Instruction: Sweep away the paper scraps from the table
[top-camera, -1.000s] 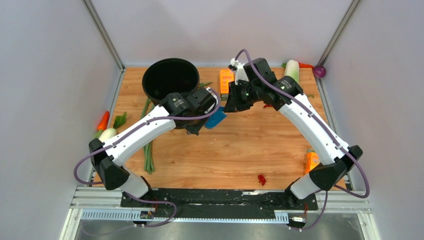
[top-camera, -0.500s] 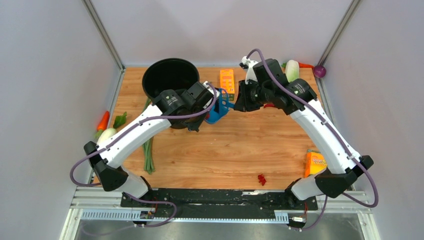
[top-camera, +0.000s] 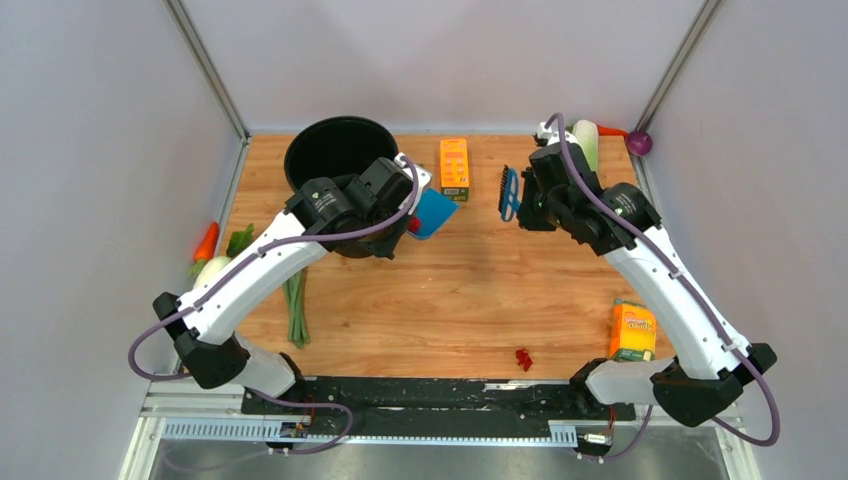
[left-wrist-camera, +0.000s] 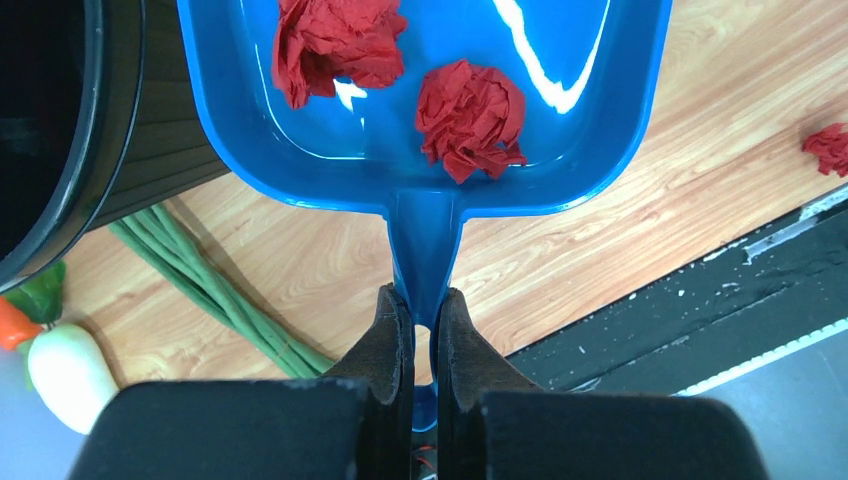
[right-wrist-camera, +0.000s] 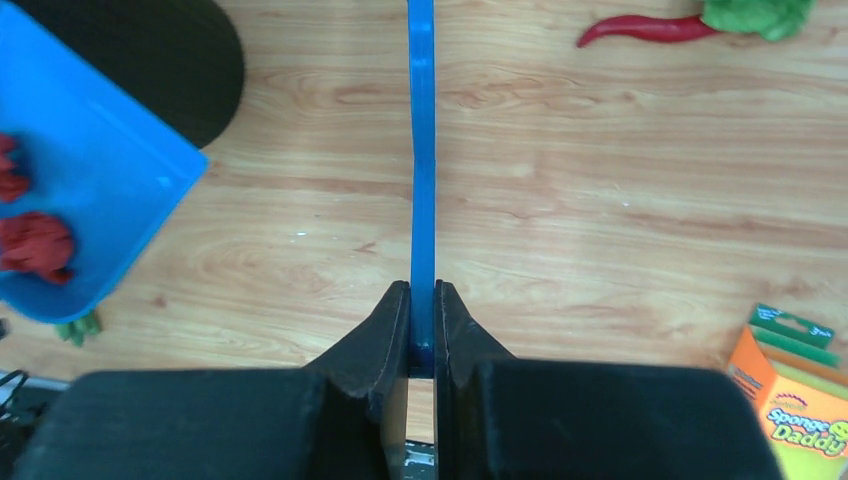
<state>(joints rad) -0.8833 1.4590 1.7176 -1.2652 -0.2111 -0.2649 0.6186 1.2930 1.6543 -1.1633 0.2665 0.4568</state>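
On the table, the bin stands at the far left corner, with the dustpan just to its right. Two paper scraps lie in the dustpan. A third scrap lies near the middle of the near edge. A box sits by the middle of the far edge, with the brush to its right. A napa cabbage and a chili pepper lie at the far right corner. A sponge pack sits by the right edge, and scallions run along the left edge.
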